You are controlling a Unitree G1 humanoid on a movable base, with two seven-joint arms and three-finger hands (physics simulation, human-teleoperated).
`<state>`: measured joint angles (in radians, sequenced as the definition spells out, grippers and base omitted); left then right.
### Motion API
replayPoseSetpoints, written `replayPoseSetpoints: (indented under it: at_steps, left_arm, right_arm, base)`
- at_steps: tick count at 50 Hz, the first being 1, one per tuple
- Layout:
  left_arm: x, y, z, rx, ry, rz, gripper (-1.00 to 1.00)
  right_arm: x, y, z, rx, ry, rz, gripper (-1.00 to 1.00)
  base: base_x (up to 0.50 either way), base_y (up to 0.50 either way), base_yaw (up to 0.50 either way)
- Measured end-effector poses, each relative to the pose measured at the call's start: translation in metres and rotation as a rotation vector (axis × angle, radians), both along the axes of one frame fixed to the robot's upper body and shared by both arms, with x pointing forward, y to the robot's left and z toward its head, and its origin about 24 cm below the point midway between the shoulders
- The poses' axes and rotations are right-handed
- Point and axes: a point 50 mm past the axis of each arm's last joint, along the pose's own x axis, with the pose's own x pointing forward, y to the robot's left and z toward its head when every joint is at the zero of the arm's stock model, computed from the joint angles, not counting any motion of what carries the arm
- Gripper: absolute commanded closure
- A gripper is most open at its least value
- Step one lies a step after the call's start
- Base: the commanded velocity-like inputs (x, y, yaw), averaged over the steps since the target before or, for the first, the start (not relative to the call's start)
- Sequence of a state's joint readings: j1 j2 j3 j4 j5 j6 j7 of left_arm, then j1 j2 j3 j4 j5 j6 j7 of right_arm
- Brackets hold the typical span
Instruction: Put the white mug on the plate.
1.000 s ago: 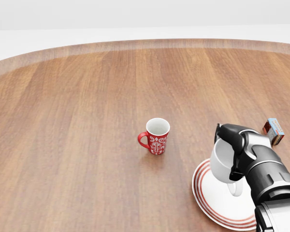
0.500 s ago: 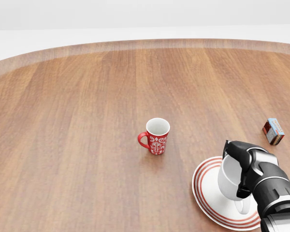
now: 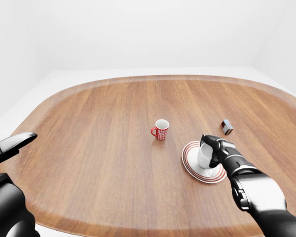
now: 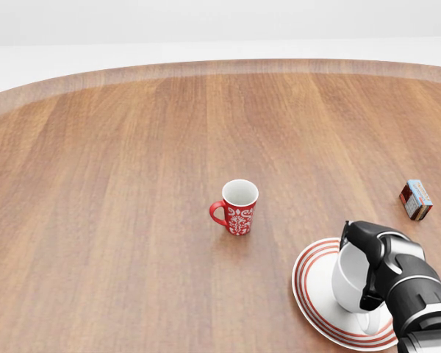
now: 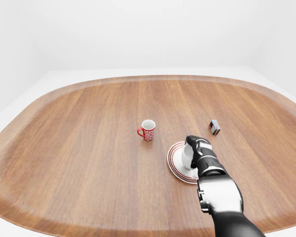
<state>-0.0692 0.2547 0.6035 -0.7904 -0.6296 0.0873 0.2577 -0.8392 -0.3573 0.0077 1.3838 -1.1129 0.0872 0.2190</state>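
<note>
On the lower right of the head view, the right hand (image 4: 375,276) is wrapped around the white mug (image 4: 350,279), with dark fingers (image 4: 370,294) down its side and another part of the hand over its rim. The mug now stands over the plate (image 4: 312,283), a white plate with red rings near its edge, and it looks to be touching the plate or almost touching it; I cannot tell for sure if the bottom already rests there. The handle of the mug points toward the bottom of the view.

One second ago the mug was held higher and more to the upper left, over the edge of the plate. Half a second ago it was already lower and nearer to the middle of the plate, and now it is a little lower again. So the hand has been lowering the mug, and I judge that the placing is almost finished. What is left is to open the fingers and take the hand away without tipping the mug.

The red mug (image 4: 237,207) with a white pattern stands on the wooden table (image 4: 117,184), well apart from the plate, toward the upper left of it, and it has not moved. A small box (image 4: 416,200) lies near the right edge of the head view, also in the same place. The left hand (image 3: 12,144) shows only at the left edge of the left-eye view, holding nothing; its fingers seem spread.
</note>
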Motion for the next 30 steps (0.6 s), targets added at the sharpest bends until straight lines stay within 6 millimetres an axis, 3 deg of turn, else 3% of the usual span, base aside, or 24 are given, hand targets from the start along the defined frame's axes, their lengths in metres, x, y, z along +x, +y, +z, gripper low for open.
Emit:
replayPoseSetpoints:
  at_steps: [1, 2, 3, 5, 21, 26, 30]
  left_arm:
    - [0.0, 0.0, 0.0, 0.0, 0.0, 0.0, -1.0]
    - [0.0, 0.0, 0.0, 0.0, 0.0, 0.0, -1.0]
    - [0.0, 0.0, 0.0, 0.0, 0.0, 0.0, -1.0]
    - [0.0, 0.0, 0.0, 0.001, 0.0, 0.0, -1.0]
    - [0.0, -0.001, 0.0, 0.002, 0.001, 0.0, -1.0]
    - [0.0, -0.001, 0.0, 0.002, 0.002, 0.0, -1.0]
    - [0.0, -0.001, 0.0, 0.002, -0.001, 0.0, -1.0]
  right_arm:
    - [0.0, 0.0, 0.0, -0.001, -0.001, 0.0, 0.29]
    - [0.0, 0.0, -0.001, -0.001, -0.002, -0.001, 0.13]
    - [-0.001, 0.0, -0.001, 0.0, -0.002, -0.002, -0.51]
    - [-0.001, 0.0, -0.002, 0.002, -0.001, -0.004, -1.0]
    - [-0.002, 0.002, -0.003, 0.066, 0.025, -0.024, -1.0]
    - [0.009, 0.004, 0.013, 0.093, 0.016, -0.018, -1.0]
    - [0.025, 0.006, 0.04, 0.097, -0.01, 0.002, -1.0]
  base:
    - [0.0, 0.0, 0.0]
    - [0.0, 0.0, 0.0]
    - [0.0, 0.0, 0.0]
    - [0.0, 0.0, 0.0]
    - [0.0, 0.0, 0.0]
    - [0.0, 0.0, 0.0]
    - [0.0, 0.0, 0.0]
